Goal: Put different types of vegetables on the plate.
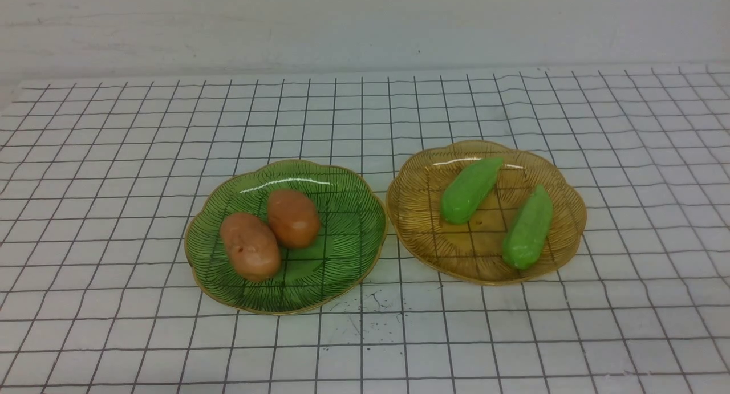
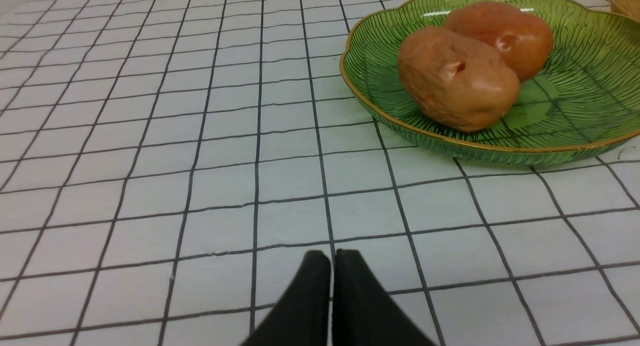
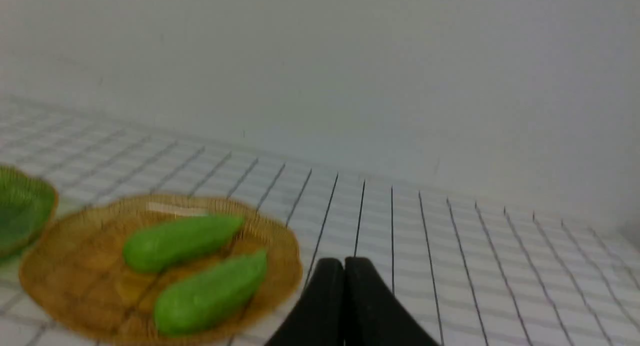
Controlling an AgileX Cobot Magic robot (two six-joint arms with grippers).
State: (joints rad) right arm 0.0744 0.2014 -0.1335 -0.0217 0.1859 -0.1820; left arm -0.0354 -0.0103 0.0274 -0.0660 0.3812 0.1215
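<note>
Nothing mixed yet: potatoes (image 1: 268, 231) share the green plate (image 1: 348, 234), gourds (image 1: 496, 208) the amber plate (image 1: 422, 211).
My left gripper (image 2: 332, 258) and right gripper (image 3: 344, 266) are clenched, empty.

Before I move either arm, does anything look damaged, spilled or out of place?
Only minor things: the nearer orange-brown oval toy potato in the green glass plate has a small nick, and dark scuff marks stain the gridded white table beside that plate.
</note>
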